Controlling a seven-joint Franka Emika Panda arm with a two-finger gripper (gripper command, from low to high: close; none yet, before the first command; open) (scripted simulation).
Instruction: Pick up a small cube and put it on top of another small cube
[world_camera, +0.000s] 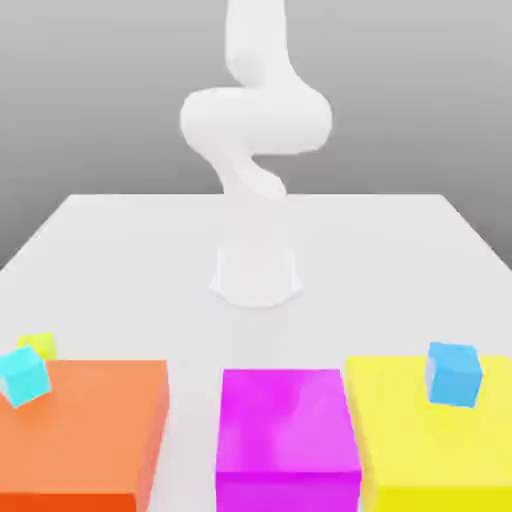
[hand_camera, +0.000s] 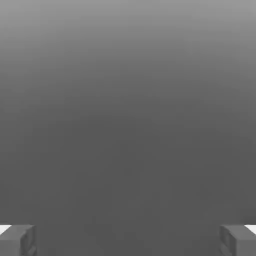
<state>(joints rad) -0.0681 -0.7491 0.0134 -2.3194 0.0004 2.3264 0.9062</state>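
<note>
Yellow-green cube — tiny, likely light, rigid, flat-faced; sits just behind the cyan cube. Grip two opposite side faces. Gripper — fingers wide apart, empty.

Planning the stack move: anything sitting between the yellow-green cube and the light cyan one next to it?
Nothing visible. The yellow-green cube sits just behind the light cyan cube at the orange block's corner on the exterior view's left. The gripper is open and holds nothing.
</note>
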